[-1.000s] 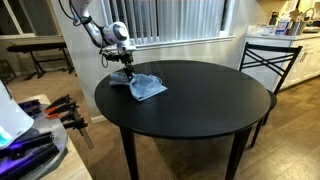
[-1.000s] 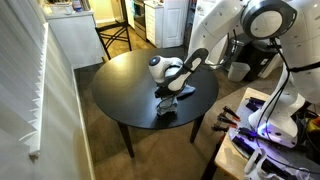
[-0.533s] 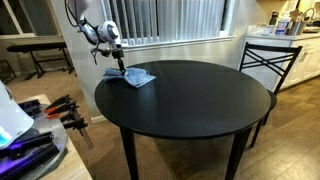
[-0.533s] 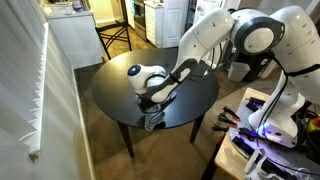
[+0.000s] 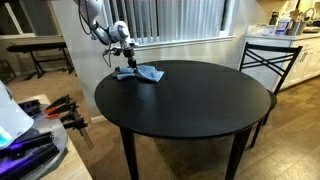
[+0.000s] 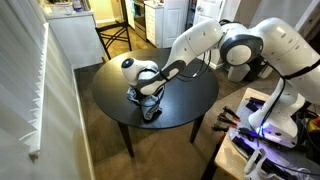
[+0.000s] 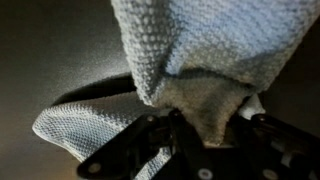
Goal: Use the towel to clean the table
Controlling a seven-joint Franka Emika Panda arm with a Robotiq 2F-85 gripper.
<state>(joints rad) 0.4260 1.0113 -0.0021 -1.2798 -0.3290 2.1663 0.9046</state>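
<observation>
A light blue towel point(image 5: 142, 73) lies crumpled on the round black table point(image 5: 190, 105), near its rim. In both exterior views my gripper point(image 5: 127, 66) point(image 6: 147, 102) presses down onto the towel point(image 6: 151, 110) and is shut on a fold of it. In the wrist view the knitted towel point(image 7: 200, 50) fills most of the frame, bunched between the black fingers point(image 7: 205, 135), with the dark tabletop behind.
A black metal chair point(image 5: 268, 62) stands at the table's far side, with a kitchen counter point(image 5: 290, 40) behind it. A window with blinds point(image 5: 170, 20) runs along the wall. A workbench with clamps point(image 5: 55, 110) and equipment point(image 6: 265, 125) stands beside the table.
My gripper has dragged the towel across the table, first toward the rim and then along it. The arm swung with it and the towel is more bunched.
</observation>
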